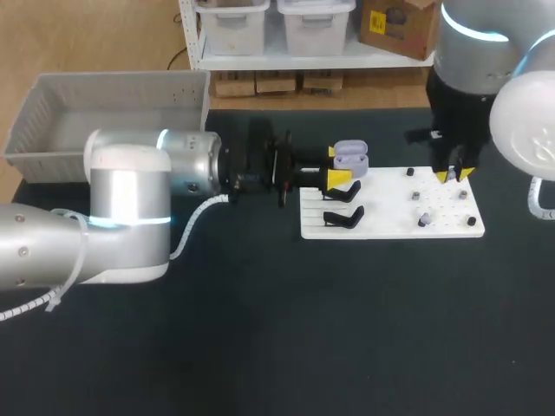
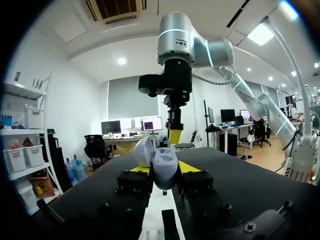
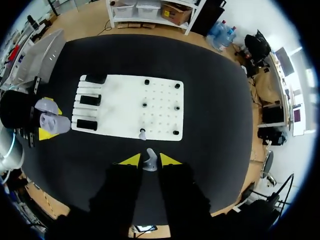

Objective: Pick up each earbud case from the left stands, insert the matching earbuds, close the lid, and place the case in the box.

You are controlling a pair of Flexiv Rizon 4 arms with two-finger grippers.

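One earbud case (image 1: 350, 156), two earbuds (image 3: 142, 133), three black stands (image 3: 90, 100), one white board (image 3: 120, 107)

earbud case (image 1: 350, 156): lilac, lid open, pinched in left gripper (image 1: 338, 167) over white board (image 1: 390, 227) left edge | earbud (image 3: 150, 161): pale, in right gripper (image 3: 149, 159) | second earbud (image 3: 142, 133): on board, near edge | box (image 1: 52, 113): grey, far left

A robotics lab: left arm (image 1: 130, 204) and right arm (image 1: 481, 52) over a black table (image 1: 260, 347).
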